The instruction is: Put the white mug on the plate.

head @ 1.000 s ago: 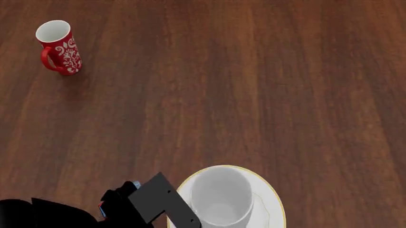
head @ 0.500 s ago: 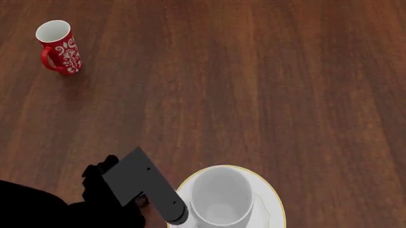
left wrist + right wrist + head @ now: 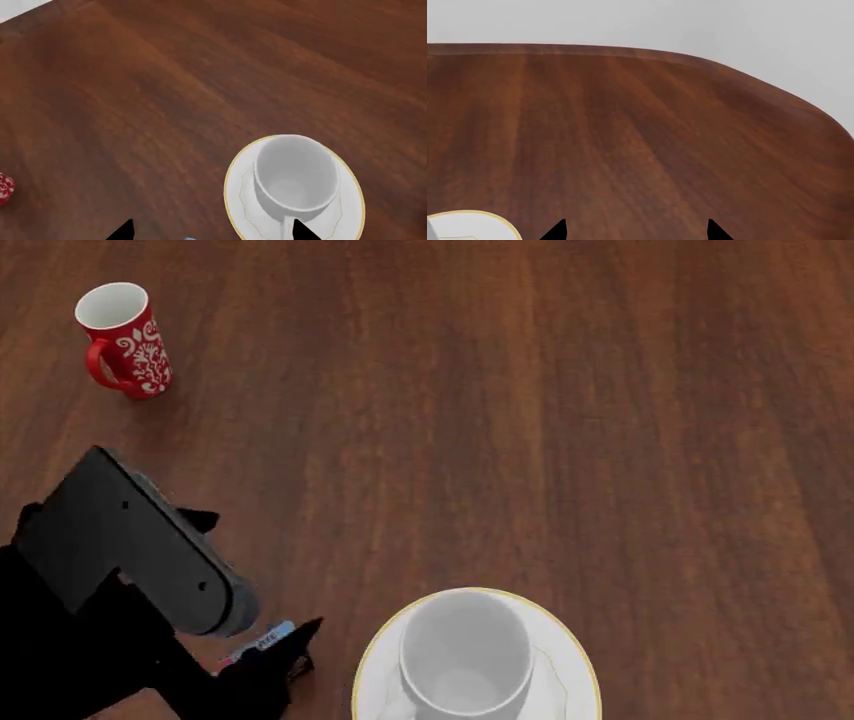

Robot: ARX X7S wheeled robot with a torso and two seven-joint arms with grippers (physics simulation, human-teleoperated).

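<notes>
The white mug stands upright on the plate at the near edge of the head view. It also shows in the left wrist view, on the plate, with its handle toward the camera. My left gripper is open and empty, raised above the table with the mug just off to one side. My left arm stands to the left of the plate. My right gripper is open and empty over bare wood, with the plate's rim at the edge of its view.
The red floral mug stands upright at the far left of the wooden table; a bit of it shows in the left wrist view. The table's far edge curves round ahead of the right gripper.
My left arm has pulled back from the white mug, moving up and to the left. The mug and plate have not moved.
</notes>
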